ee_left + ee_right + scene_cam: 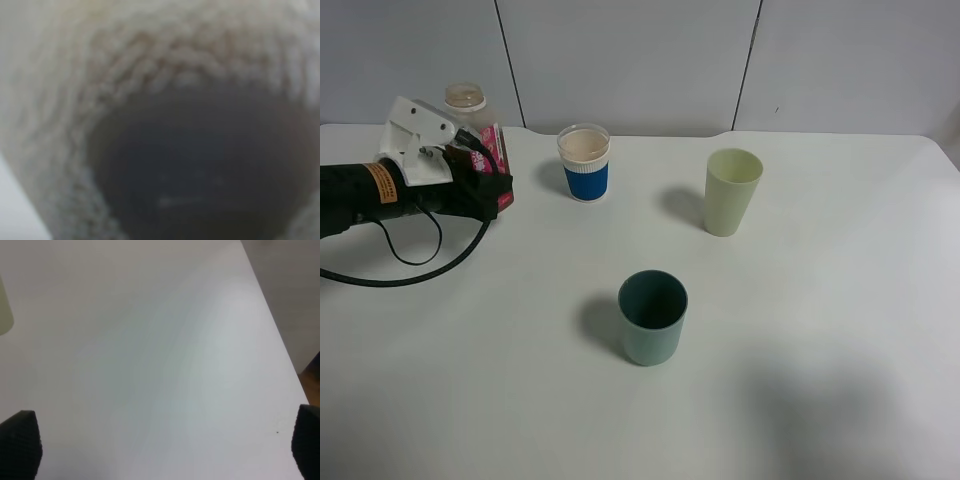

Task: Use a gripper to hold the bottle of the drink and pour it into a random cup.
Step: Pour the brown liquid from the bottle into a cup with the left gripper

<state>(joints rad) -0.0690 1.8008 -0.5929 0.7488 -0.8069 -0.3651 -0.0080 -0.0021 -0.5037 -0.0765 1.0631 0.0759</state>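
While right fingers (20, 446) gape wide, left fingers (497, 189) clamp the bottle (492, 142) (pink-labelled)

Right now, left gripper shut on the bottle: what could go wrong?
1. The bottle looks uncapped; if the left gripper tilts it before reaching the teal cup, it could spill on the table.
2. The blue-sleeved cup stands close beside the route; the bulky arm may clip it.

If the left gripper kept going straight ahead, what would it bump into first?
Probably the blue-sleeved cup: the left gripper, holding the bottle, points roughly at it, though depth is unclear.
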